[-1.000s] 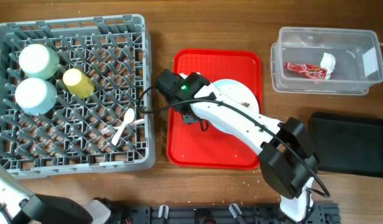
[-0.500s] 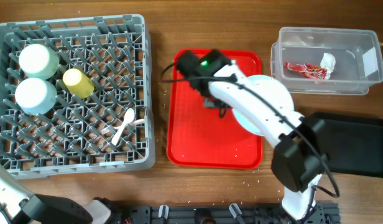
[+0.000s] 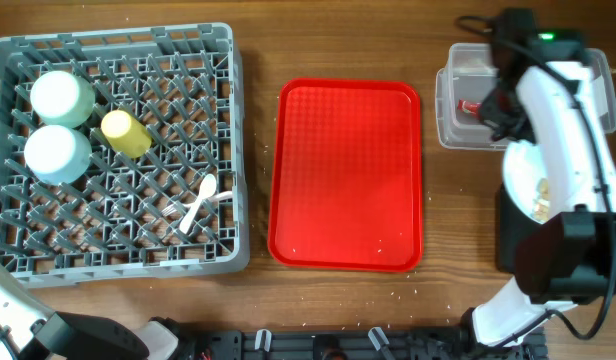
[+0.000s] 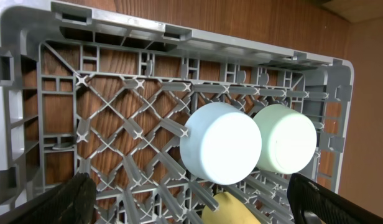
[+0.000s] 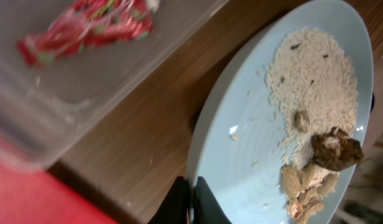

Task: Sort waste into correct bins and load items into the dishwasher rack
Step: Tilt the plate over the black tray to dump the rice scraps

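Note:
My right gripper point(image 5: 193, 194) is shut on the rim of the round light blue plate point(image 5: 285, 124) and holds it tilted. Rice and brown food scraps point(image 5: 322, 165) lie on the plate. In the overhead view the plate point(image 3: 528, 180) hangs over the black tray point(image 3: 504, 225), just below the clear tub point(image 3: 448, 120). The red wrapper point(image 5: 86, 28) lies in the tub; my arm hides the napkin. The grey rack point(image 3: 233, 120) holds a mint bowl point(image 3: 56, 152), a pale green bowl point(image 3: 60, 97), the yellow cup point(image 3: 126, 133) and a white fork and spoon point(image 3: 198, 205). My left gripper point(image 4: 191, 211) is open above the rack.
The red serving tray point(image 3: 348, 170) lies between the rack and the bins with nothing on it. My right arm point(image 3: 568, 130) stretches over the tub and the black tray. Small crumbs dot the wood near the front edge.
My right arm has carried the plate off the red tray to the right, to beside the tub and over the black tray. The left arm has not moved.

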Available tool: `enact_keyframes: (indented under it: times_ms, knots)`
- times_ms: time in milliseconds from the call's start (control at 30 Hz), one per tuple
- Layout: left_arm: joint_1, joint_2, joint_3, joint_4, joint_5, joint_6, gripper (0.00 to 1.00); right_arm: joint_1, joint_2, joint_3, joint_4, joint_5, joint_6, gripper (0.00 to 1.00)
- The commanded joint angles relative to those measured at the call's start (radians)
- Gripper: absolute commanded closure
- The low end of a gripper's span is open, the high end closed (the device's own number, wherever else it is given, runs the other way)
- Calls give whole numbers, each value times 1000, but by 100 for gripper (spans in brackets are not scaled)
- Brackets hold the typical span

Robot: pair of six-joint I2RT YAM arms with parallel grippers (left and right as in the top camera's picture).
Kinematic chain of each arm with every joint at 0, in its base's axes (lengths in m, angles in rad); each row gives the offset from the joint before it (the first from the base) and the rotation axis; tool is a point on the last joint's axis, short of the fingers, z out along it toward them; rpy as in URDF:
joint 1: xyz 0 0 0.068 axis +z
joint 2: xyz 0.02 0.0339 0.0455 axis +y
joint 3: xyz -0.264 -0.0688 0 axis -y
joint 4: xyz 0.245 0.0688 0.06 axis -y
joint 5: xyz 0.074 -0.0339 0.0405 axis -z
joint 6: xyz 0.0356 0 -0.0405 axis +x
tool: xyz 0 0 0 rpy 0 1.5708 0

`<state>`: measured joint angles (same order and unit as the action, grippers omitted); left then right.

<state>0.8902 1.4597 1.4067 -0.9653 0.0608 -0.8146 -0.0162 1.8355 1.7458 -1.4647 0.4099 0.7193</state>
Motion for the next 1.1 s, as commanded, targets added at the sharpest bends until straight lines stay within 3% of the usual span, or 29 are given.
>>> enact_keyframes:
  times_ms: [0,167,333,467,567,767,1067]
  knots:
    - [2,3,0,-1,-3,-8,0,-156,-31,28,50,-113,-91,96]
    - [2,3,0,-1,-3,-8,0,-400,-31,28,78,-320,-105,96]
    - [2,3,0,-1,-2,-8,0,-632,-31,28,98,-652,-268,96]
    - [2,3,0,-1,-2,-8,0,-756,-31,27,90,-784,-360,96]
    - [2,3,0,-1,-3,-8,0,-785,-31,26,88,-911,-446,96]
    - [2,3,0,-1,-3,-8,0,-806,-24,26,89,-1022,-457,96]
    - [2,3,0,-1,-2,-8,0,-833,38,26,22,-1067,-492,96]
